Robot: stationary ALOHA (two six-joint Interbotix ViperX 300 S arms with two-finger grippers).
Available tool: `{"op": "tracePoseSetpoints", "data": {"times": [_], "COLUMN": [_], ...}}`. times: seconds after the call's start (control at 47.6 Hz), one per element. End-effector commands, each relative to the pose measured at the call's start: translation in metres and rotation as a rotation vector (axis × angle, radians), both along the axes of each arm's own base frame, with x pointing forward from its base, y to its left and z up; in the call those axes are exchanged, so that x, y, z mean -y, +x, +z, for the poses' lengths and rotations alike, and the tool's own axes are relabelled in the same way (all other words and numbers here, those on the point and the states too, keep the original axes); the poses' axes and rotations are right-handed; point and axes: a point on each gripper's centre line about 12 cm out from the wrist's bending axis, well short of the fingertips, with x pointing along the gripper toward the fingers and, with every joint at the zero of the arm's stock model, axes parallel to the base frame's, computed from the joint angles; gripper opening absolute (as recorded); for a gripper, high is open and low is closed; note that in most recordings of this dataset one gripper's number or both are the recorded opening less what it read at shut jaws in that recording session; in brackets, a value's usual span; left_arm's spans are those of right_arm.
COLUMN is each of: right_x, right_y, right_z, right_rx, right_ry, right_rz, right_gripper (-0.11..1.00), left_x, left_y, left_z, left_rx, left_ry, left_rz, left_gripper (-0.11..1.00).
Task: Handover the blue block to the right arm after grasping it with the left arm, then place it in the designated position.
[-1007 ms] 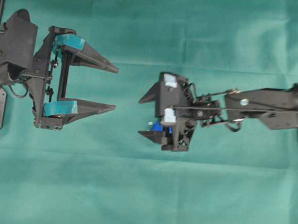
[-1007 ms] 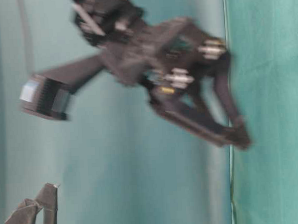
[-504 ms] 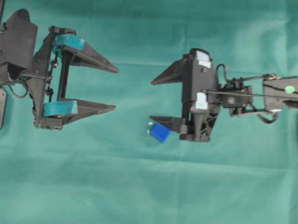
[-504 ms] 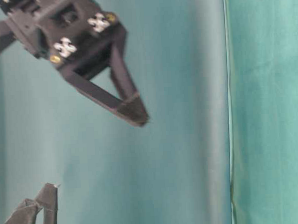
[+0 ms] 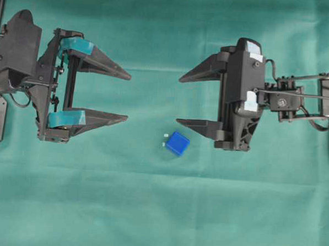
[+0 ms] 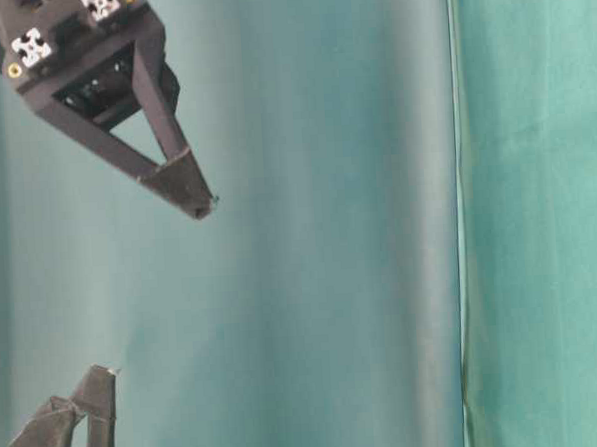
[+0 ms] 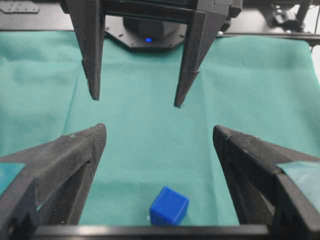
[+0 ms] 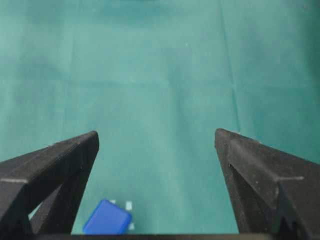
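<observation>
My block (image 5: 178,143) sits skewed on the marks (image 5: 165,140); both grippers, left (image 5: 127,97) and right (image 5: 179,100), gape wide, empty. Misplacement may count as failure.

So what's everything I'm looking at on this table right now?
Blue block: one, bright glossy blue, lying on the cloth near the middle, turned at an angle, free of both tools.
White marks: three tiny ones showing at the block's edge, white, on the cloth; any others are hidden or too small to tell.
Green cloth: one, teal-green, covering the whole table.
Left arm's tool: one, black with teal tape near the finger bases, at the left of the overhead view, open and holding nothing.
Right arm's tool: one, all black with pale patches on its body, at the right of the overhead view, open and holding nothing, just beside the block.
</observation>
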Motion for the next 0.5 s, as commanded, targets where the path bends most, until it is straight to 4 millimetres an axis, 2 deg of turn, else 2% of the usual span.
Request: {"op": "tracePoseSetpoints", "data": {"times": [0.0, 0.483], "right_x": [0.0, 0.001], "right_y": [-0.007, -0.049], "right_z": [0.015, 0.026], "right_rx": [0.047, 0.109], "right_ry": [-0.001, -0.006], "right_rz": [0.002, 0.008], "right_gripper": [0.93, 0.93], "left_x": [0.0, 0.0], "left_y": [0.001, 0.001], "left_z": [0.014, 0.014], "left_rx": [0.038, 0.038], "left_ry": [0.0, 0.0], "left_rz": [0.0, 0.0], "left_gripper": [1.0, 1.0]}}
